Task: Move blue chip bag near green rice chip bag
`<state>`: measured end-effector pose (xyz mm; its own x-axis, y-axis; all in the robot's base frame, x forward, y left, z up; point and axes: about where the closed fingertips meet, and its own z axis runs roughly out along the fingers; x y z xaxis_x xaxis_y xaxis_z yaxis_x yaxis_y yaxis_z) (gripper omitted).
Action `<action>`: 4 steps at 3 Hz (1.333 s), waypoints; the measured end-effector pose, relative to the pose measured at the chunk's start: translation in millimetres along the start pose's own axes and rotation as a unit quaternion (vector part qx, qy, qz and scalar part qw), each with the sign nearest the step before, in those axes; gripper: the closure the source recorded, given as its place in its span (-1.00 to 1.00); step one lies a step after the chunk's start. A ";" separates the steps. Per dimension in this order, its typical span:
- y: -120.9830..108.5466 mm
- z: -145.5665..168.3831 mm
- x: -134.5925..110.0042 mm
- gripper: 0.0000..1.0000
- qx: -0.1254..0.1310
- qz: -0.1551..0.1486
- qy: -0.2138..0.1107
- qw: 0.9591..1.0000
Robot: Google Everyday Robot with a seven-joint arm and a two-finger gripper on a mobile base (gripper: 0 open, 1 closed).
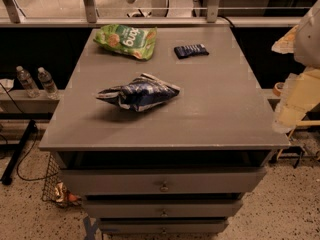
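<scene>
The blue chip bag (139, 93), dark blue and white wrinkly foil, lies on its side in the middle of the grey table top (220, 99). The green rice chip bag (126, 40), bright green with white lettering, lies flat at the far left of the top. The two bags are apart, with bare table between them. My gripper (294, 102) hangs at the right edge of the view, off the table's right side and well away from both bags, holding nothing that I can see.
A small flat dark blue packet (190, 50) lies at the far middle of the top. The table has drawers (163, 183) in front. Two water bottles (36, 82) stand on a low ledge at the left. A railing runs behind the table.
</scene>
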<state>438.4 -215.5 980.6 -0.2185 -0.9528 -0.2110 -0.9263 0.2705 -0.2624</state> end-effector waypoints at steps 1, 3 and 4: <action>0.0 0.0 0.0 -1.00 0.000 0.000 0.000 1.000; -30.3 69.6 -75.4 -1.00 -0.046 -0.037 -0.077 0.995; -49.6 114.5 -136.1 -1.00 -0.076 -0.079 -0.105 0.988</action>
<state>549.3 -83.5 914.6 -0.0139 -0.9275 -0.3736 -0.9828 0.0815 -0.1660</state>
